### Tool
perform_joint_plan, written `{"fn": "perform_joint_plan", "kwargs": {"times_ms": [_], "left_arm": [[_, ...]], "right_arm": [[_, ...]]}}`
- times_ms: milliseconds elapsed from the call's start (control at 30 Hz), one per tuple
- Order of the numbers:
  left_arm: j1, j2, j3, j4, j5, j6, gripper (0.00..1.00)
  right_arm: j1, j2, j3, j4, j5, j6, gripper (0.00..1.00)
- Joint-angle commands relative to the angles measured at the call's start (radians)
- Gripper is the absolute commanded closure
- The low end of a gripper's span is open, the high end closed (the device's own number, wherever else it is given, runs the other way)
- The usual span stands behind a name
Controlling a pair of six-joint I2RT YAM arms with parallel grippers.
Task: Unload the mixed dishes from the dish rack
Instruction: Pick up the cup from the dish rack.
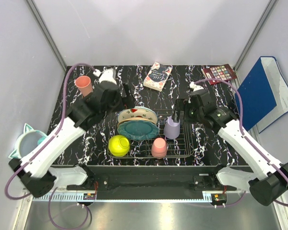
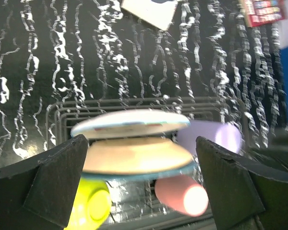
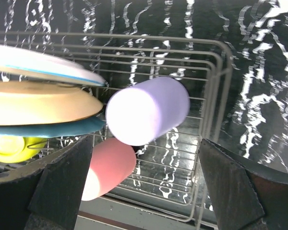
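Observation:
The dish rack holds three plates on edge: white red-spotted, peach and teal. Beside them are a yellow-green bowl, a salmon-pink cup and a lilac cup. Another salmon-pink cup stands on the table at the far left. My left gripper hovers open behind the plates, nothing between its fingers. My right gripper is open just behind the lilac cup, apart from it.
A book and a red card lie at the back of the marbled table. A blue folder leans at the right wall. A mint cat-eared bowl sits off the left edge.

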Motion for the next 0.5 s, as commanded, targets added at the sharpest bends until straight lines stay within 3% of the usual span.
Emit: {"fn": "perform_joint_plan", "kwargs": {"times_ms": [0,467], "left_arm": [[-0.037,-0.121,-0.04,0.108,-0.071,-0.027,0.01],[-0.06,-0.238,-0.175,0.077,-0.053,-0.09,0.01]], "right_arm": [[0.055,0.038,-0.005,0.078,0.008,-0.023,0.0],[0.079,0.206,-0.012,0.101,0.074,-0.046,0.0]]}}
